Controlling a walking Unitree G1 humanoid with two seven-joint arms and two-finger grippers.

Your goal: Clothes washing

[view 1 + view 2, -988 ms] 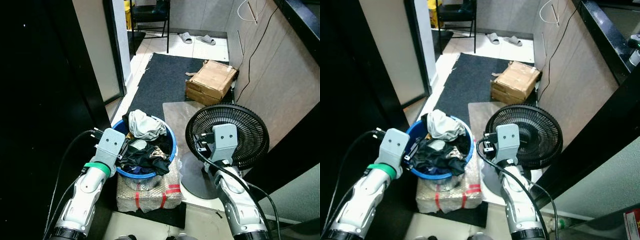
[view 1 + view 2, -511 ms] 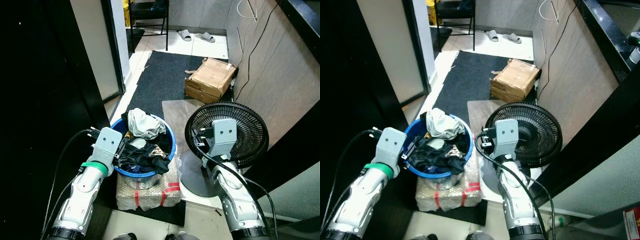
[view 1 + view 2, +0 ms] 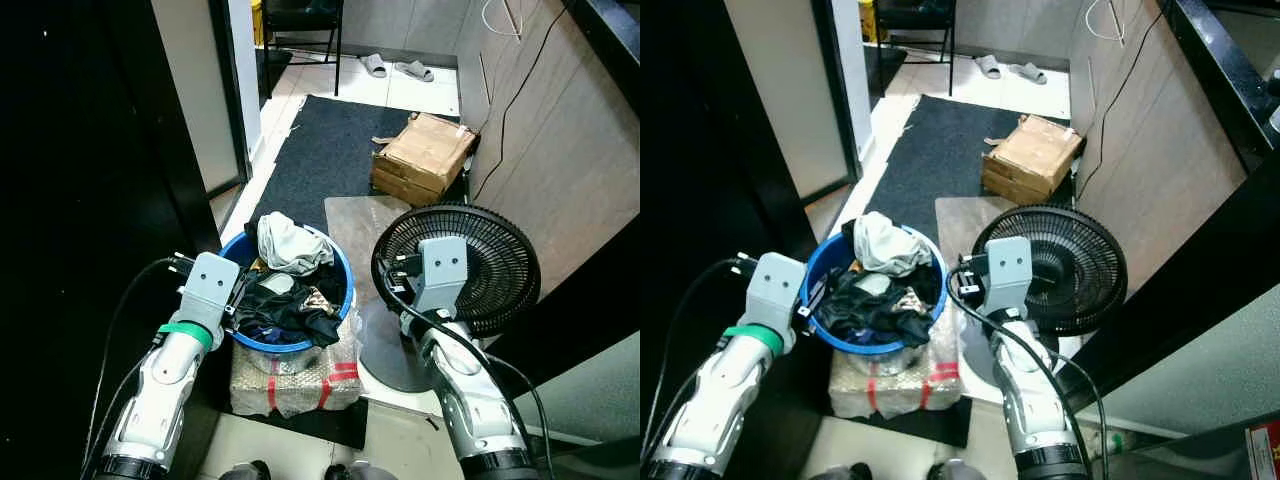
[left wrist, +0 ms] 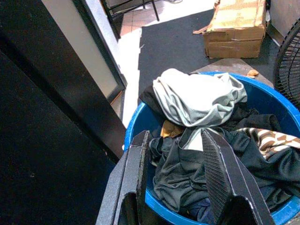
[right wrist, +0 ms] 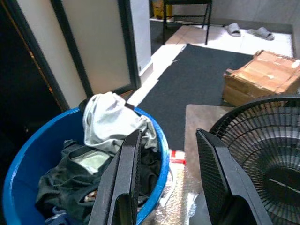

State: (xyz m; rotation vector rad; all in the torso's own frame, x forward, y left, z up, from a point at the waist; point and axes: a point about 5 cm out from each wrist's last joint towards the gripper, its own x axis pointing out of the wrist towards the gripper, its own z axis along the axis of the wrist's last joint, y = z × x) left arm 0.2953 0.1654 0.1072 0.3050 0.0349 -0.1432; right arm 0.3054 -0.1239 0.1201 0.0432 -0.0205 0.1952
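Note:
A blue basket (image 3: 343, 285) full of clothes stands on a bubble-wrapped package (image 3: 290, 378) with red tape. A light grey garment (image 3: 288, 244) lies on top at the far side, and dark clothes (image 4: 187, 164) with a brown-striped piece (image 4: 274, 140) fill the rest. My left gripper (image 4: 174, 140) hovers open at the basket's left rim, its fingers pointing over the dark clothes with nothing between them. My right gripper (image 5: 168, 136) is open to the basket's right, between the basket and the fan, and holds nothing.
A black floor fan (image 3: 485, 262) stands close on the right of the basket. A cardboard box (image 3: 425, 155) lies beyond on a dark mat (image 3: 330, 150). A black door panel (image 3: 90, 180) closes off the left, a wood-panelled wall (image 3: 570, 150) the right. Slippers (image 3: 395, 68) lie far ahead.
The view has shifted slightly. Both arms keep nearly the same place beside the basket, both grippers still open; the clothes have not moved.

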